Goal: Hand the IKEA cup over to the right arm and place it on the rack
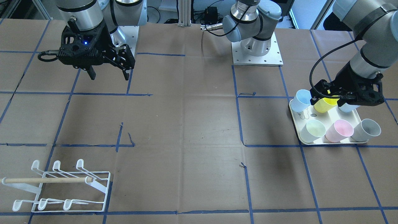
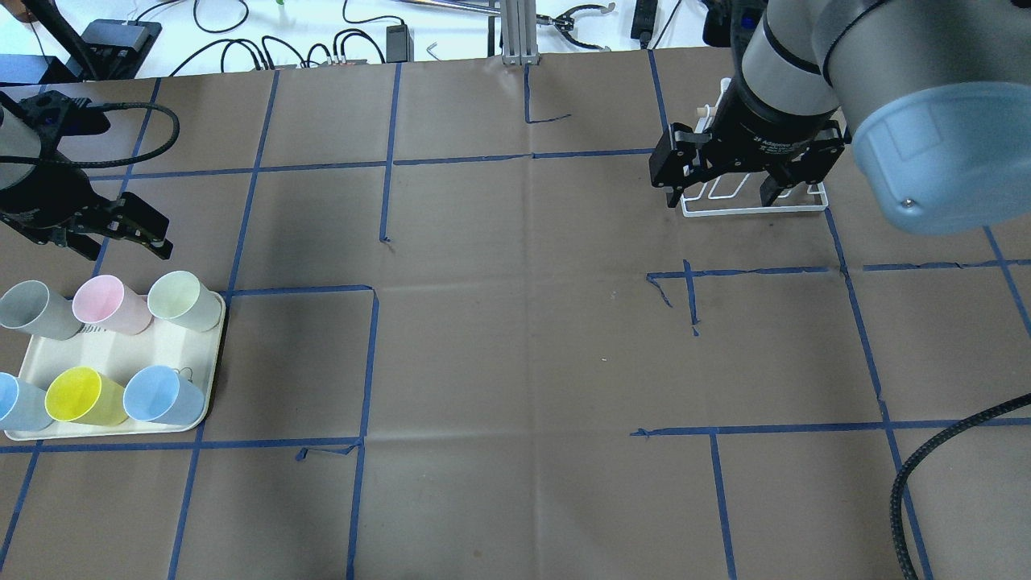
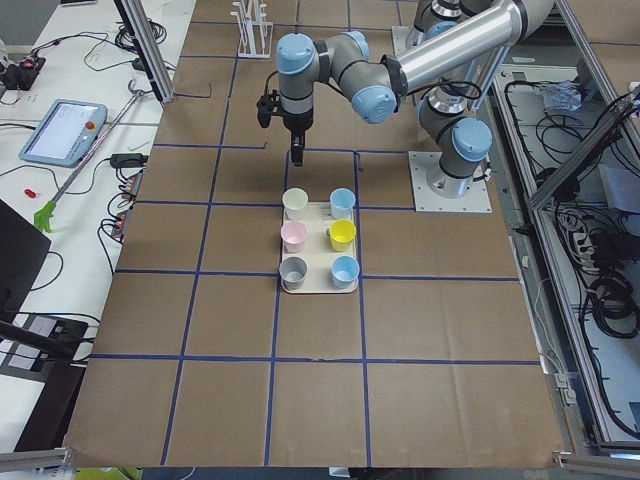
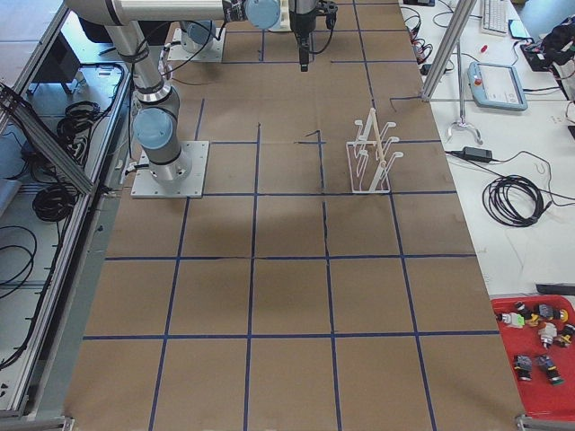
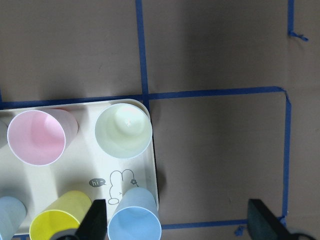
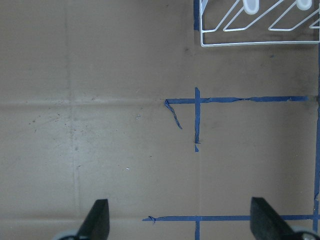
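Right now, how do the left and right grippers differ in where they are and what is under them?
The left gripper hangs over the edge of the tray, cups beneath; the right gripper hangs over bare paper short of the rack. Each gripper carries a thin cable. Both are open and empty.

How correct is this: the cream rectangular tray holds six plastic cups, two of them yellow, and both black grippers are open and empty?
Not two: there is one yellow plastic cup, between two light blue cups; see the overhead exterior view. The cream tray holds six cups; the left gripper and right gripper are open and empty.
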`<action>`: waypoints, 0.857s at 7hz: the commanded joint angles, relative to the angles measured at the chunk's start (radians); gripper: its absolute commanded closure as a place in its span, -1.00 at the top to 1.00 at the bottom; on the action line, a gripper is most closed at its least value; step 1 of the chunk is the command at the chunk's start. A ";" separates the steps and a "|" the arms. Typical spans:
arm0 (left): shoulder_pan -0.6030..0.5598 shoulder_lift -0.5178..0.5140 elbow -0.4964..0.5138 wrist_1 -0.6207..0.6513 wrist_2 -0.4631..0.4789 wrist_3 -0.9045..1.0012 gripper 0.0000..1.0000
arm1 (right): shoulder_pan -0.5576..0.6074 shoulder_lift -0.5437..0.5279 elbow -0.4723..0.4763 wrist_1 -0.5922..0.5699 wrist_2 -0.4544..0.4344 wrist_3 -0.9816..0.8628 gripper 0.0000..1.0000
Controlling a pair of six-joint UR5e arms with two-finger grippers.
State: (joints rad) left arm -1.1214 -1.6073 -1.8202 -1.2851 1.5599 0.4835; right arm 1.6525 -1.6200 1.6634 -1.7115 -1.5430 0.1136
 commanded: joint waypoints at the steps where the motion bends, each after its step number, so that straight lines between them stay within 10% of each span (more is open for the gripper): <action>1: 0.009 -0.087 -0.086 0.209 0.002 -0.003 1.00 | 0.004 0.005 0.047 -0.133 0.033 0.100 1.00; 6: 0.022 -0.172 -0.168 0.346 0.005 -0.005 1.00 | 0.009 0.000 0.186 -0.509 0.234 0.487 1.00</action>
State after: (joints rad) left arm -1.1004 -1.7717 -1.9794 -0.9475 1.5635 0.4787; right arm 1.6600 -1.6228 1.8186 -2.1192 -1.3726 0.4757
